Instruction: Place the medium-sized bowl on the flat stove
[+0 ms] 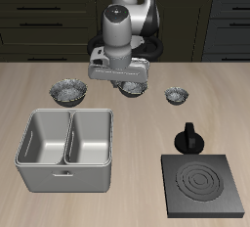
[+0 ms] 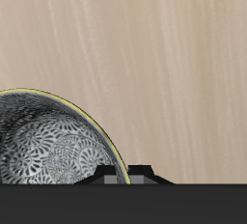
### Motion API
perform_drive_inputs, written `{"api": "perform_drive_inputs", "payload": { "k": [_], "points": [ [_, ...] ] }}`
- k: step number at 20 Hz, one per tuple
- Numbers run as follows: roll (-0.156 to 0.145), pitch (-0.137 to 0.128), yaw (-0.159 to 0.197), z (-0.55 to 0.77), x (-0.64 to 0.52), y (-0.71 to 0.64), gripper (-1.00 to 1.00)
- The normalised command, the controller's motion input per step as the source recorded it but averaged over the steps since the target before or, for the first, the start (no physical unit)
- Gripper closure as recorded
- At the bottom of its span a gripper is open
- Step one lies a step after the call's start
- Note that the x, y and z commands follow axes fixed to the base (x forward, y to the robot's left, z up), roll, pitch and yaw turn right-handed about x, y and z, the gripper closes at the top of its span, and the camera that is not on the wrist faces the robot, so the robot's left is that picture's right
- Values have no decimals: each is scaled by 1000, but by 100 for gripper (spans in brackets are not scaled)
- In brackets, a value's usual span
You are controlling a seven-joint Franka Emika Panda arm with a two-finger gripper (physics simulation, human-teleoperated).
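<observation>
The medium-sized bowl (image 1: 133, 90), grey and speckled with a dark rim, sits in the middle of a row of three like bowls toward the back of the table. My gripper (image 1: 128, 82) is right over it and hides part of it. In the wrist view the bowl (image 2: 48, 151) fills only the lower left corner of the frame, and its rim runs in between my fingertips (image 2: 125, 175), which stand close together on it. The flat stove (image 1: 203, 184), black with pale rings and a black knob (image 1: 188, 139), lies near the table's front edge, well away from the gripper.
A slightly larger speckled bowl (image 1: 68, 92) and the smallest bowl (image 1: 177, 95) flank the gripper. A grey double-basin metal tray (image 1: 66, 151) stands toward the front. Dark cabinets line the back.
</observation>
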Motion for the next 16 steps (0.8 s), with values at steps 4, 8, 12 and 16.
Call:
{"api": "perform_drive_inputs", "payload": {
  "k": [4,8,12,16],
  "points": [
    [22,-28,-8,343,-38,107,100],
    [16,-38,8,403,-19,156,100],
    [20,-44,10,384,-17,130,100],
    [29,-23,10,280,21,112,100]
  ]
}}
